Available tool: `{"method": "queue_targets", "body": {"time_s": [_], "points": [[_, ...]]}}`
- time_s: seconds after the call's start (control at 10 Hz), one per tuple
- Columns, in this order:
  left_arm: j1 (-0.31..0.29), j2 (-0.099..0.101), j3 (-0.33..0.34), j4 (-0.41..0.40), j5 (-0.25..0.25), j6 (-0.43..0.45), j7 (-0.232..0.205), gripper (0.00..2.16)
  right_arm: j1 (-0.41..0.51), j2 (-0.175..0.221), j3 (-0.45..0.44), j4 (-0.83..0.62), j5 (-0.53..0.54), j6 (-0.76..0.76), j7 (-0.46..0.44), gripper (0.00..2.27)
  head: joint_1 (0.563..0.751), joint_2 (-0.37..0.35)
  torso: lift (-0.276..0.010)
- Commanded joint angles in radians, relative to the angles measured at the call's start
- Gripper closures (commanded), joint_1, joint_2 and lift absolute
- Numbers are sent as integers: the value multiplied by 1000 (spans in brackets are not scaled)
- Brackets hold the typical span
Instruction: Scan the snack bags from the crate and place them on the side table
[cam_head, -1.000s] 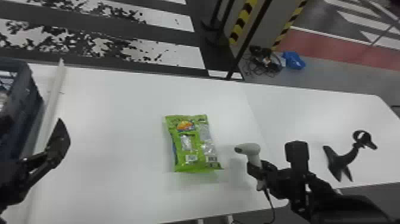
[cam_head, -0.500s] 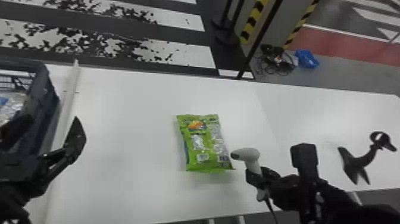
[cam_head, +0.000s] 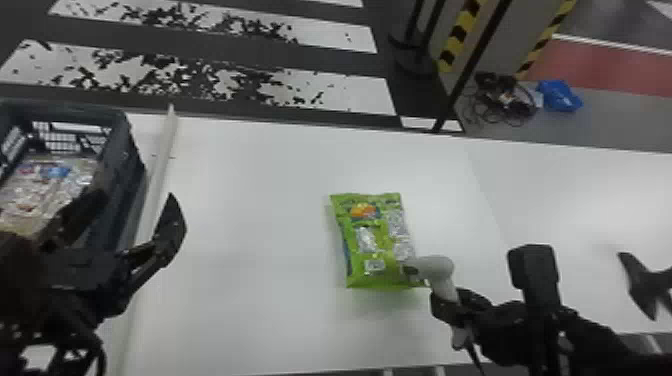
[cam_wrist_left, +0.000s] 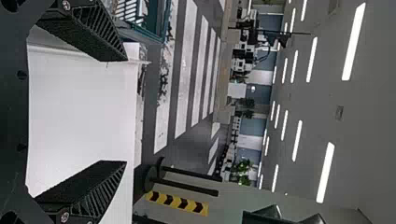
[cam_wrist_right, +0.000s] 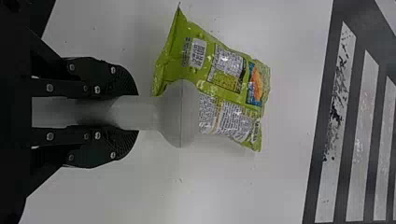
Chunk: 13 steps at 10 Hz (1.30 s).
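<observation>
A green plastic snack bag (cam_head: 375, 245) lies mid-frame on a white surface (cam_head: 260, 200); scanning and placing seem left to do. Its white barcode label (cam_wrist_right: 198, 53) is unreadable. More shiny packs (cam_head: 50, 185) fill a dark plastic crate (cam_head: 122, 135), left. The right gripper (cam_wrist_right: 136, 112) pinches a white scanner (cam_head: 437, 270); the left gripper (cam_wrist_left: 126, 111) is spread.

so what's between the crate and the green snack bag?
Head view: the pale strip, the left claw partly over it, then bare white tabletop up to the bag.
</observation>
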Motion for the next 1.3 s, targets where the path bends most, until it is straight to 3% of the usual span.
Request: {"method": "queue_targets", "body": {"time_s": [0.0, 0.4, 0.6, 0.8, 1.2], "points": [[-5, 0, 0, 4, 2, 4, 0, 87, -14, -5, 11, 18, 8, 5, 0, 2240, 695, -198, -94], [-5, -3, -2, 8, 2, 4, 0, 87, -20, -5, 4, 23, 7, -1, 0, 2240, 695, -198, -94], [3, -1, 0, 5, 2, 1, 0, 87, -42, -3, -53, 43, -7, -13, -2, 2240, 695, -205, -94], [10, -1, -2, -3, 2, 1, -1, 87, -86, -5, -111, 104, -18, -53, -5, 2240, 695, -247, -94], [27, -1, -6, -15, -1, -2, -3, 87, -192, -52, -142, 291, -30, -121, -37, 2240, 695, -329, -94]]}}
